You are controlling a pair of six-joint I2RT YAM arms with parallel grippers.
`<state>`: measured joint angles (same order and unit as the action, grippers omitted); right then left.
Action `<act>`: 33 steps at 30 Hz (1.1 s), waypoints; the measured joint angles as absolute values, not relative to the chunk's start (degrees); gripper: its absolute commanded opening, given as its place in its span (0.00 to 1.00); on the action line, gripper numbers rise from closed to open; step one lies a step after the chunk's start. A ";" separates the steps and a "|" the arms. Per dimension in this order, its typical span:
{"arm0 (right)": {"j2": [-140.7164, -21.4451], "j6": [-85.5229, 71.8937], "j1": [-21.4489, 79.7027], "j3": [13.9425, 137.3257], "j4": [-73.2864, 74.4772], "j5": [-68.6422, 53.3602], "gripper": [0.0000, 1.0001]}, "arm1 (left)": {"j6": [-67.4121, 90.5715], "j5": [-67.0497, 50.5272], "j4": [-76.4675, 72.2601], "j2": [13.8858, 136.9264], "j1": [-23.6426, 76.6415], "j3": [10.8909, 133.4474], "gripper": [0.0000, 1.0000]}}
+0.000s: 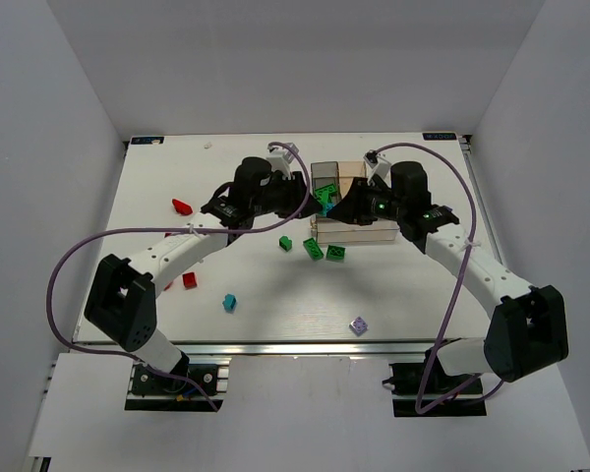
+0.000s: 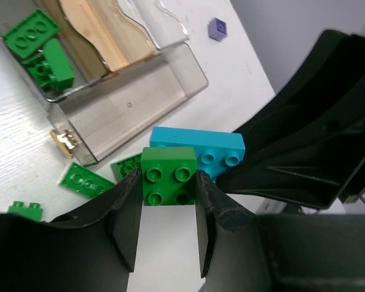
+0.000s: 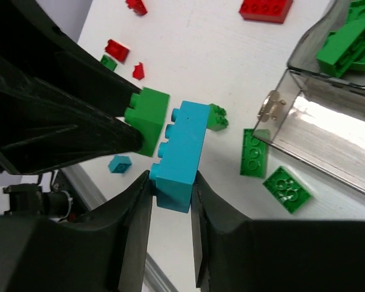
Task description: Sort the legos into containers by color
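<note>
Above the left side of the containers (image 1: pixel 359 234), saw the left gripper (image 2: pixel 168 180) closed narrowly on a square green lego (image 2: pixel 168 173), with pads on its two sides and studs toward the wrist camera. Opposite it, tip to tip, saw the right gripper (image 3: pixel 171 178) pinched likewise on a longer cyan lego (image 3: pixel 184 149), with studs turned toward the green one; could not tell touching from just apart for those two bricks. Counted several green legos (image 2: pixel 41 52) lying in the smoky compartment (image 3: pixel 307 52) at the left of the containers. Noted a few more green pieces (image 1: pixel 313 248) loose on the table (image 1: pixel 275 315) just near of the containers, red ones (image 1: pixel 181 206) well off to the left, a small cyan brick (image 1: pixel 229 302) toward the near edge, and a lilac piece (image 1: pixel 358 324) to the right of it
</note>
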<state>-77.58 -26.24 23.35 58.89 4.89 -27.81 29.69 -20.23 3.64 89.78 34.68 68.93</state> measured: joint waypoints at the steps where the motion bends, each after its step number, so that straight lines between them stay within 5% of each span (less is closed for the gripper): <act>1: -77.49 -25.91 23.38 58.63 4.56 -27.09 0.00 | 29.56 -18.72 4.47 89.78 34.70 69.36 0.00; 13: -78.17 -20.18 21.08 58.30 3.20 -16.71 0.00 | 27.79 -5.98 8.43 92.51 33.50 78.41 0.00; 28: -95.50 -11.00 19.97 64.51 1.45 -0.89 0.00 | 26.79 -7.66 12.60 123.61 33.85 103.88 0.00; 31: -97.43 -10.04 19.81 66.22 0.89 0.43 0.18 | 26.76 -7.46 13.56 125.95 33.89 105.65 0.03; 33: -98.63 -9.65 19.57 67.05 0.38 0.73 0.40 | 26.76 -7.31 14.09 126.78 33.91 106.08 0.21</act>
<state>-98.63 -9.65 19.57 67.05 0.38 0.73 26.76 -7.31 14.09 126.78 33.91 106.08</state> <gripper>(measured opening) 0.345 0.458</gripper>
